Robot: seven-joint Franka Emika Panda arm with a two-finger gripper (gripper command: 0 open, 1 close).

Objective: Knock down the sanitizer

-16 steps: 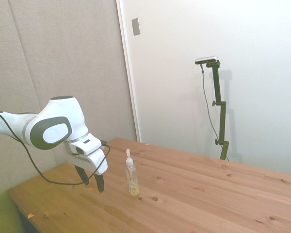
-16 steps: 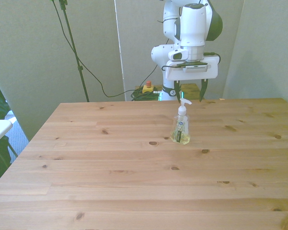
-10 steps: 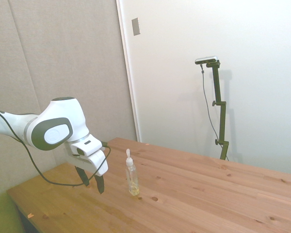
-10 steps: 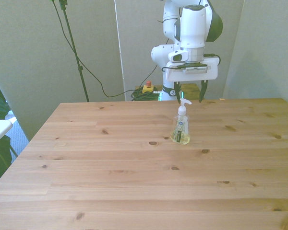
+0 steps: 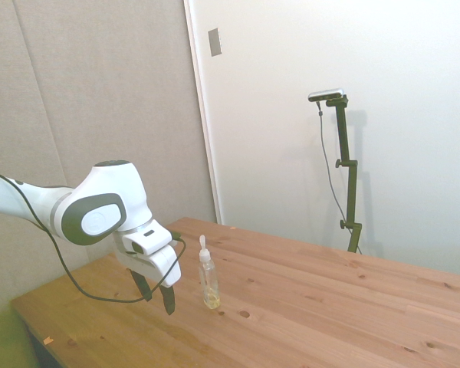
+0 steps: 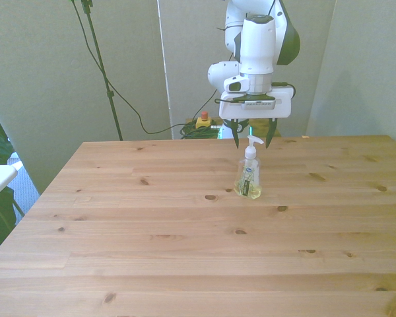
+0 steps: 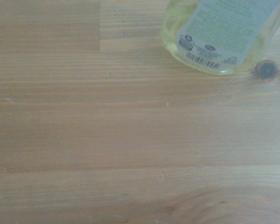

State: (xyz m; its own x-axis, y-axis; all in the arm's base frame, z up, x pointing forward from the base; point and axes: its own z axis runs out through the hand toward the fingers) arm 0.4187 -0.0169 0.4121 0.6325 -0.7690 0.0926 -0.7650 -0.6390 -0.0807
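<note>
Standing upright near the middle of the wooden bench (image 6: 152, 231), the sanitizer (image 6: 249, 173) is a slim clear pump bottle with yellowish liquid, a pale label and a white nozzle, its long axis vertical. The end effector (image 6: 251, 137) hangs just behind it, on the robot's side, with its two dark fingers (image 6: 235, 137) spread apart and holding nothing. In the front view the pump top shows between the two fingers, so the bottle lies almost straight ahead of the open gap. In the side view the end effector (image 5: 158, 292) is near the bottle (image 5: 208, 274) but apart from it, fingertips low, about level with the bottle's lower half. The wrist view shows the bottle's base and barcoded label (image 7: 224, 32) close by over bare planks.

A push forward from here would probably meet the bottle low down, which may slide it rather than tip it; contact higher up looks more likely to tip it. The bench around the bottle carries nothing else, and plain walls stand behind
</note>
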